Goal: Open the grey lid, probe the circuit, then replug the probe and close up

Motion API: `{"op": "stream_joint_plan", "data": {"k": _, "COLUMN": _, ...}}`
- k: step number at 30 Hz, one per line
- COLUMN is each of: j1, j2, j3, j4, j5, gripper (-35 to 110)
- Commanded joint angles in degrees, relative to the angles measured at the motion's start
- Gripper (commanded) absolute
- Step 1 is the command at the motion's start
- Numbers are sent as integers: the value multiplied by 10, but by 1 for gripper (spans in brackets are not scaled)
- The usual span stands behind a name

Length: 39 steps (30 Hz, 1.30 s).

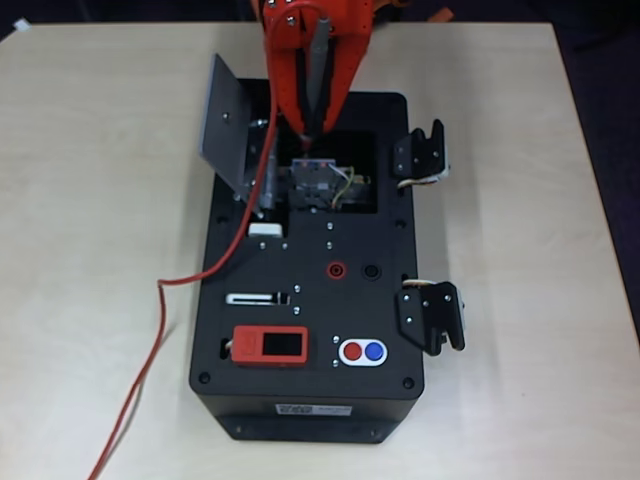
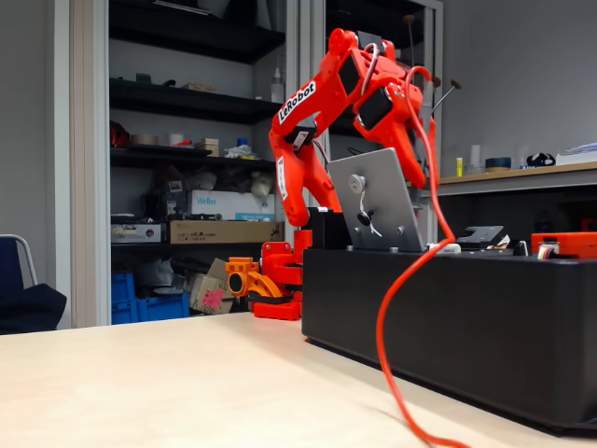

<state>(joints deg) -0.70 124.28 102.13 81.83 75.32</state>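
In the overhead view the grey lid (image 1: 225, 125) stands swung open at the left of the black box's recess; the fixed view shows the lid (image 2: 378, 201) upright with its knob facing the camera. The circuit (image 1: 320, 185) lies exposed in the dark recess. My orange gripper (image 1: 310, 122) is shut on the grey probe (image 1: 318, 70), which points down with its tip just above the far edge of the circuit. The probe's red cable (image 1: 160, 330) runs left off the box and over the table; in the fixed view the cable (image 2: 401, 299) hangs down in front of the box.
The black box (image 1: 300, 400) carries a round red socket (image 1: 338, 269), a red module with a dark screen (image 1: 270, 345), red and blue buttons (image 1: 362, 351), a white slider tab (image 1: 265, 230) and two black latches (image 1: 420, 155) on its right side. Shelves stand behind the arm.
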Motion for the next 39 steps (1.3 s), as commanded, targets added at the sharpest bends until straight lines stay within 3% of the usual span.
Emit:
{"op": "stream_joint_plan", "data": {"k": 1, "j1": -4, "j2": 20, "j3": 7, "j4": -3, "j5": -2, "gripper": 0}}
{"op": "stream_joint_plan", "data": {"k": 39, "j1": 23, "j2": 38, "j3": 53, "j4": -29, "j5": -33, "gripper": 0}}
